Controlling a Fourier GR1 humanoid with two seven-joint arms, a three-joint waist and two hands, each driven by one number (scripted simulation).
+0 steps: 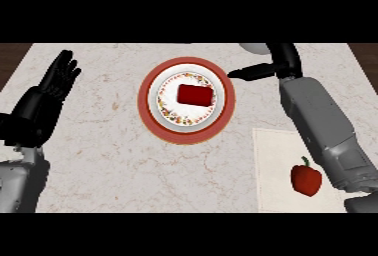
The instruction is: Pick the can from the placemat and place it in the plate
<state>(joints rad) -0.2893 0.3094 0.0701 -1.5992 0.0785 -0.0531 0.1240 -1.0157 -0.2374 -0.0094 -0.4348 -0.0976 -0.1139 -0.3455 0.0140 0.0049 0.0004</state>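
Red can lies on its side in plate (white, red rim). Right hand just beside plate rim, fingers straight, holding nothing. Left hand spread, fingers up, at left of worktop. Red pepper on placemat.

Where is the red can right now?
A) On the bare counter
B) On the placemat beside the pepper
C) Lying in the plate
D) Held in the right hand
C: the red can lies in the middle of the plate, with no hand touching it.
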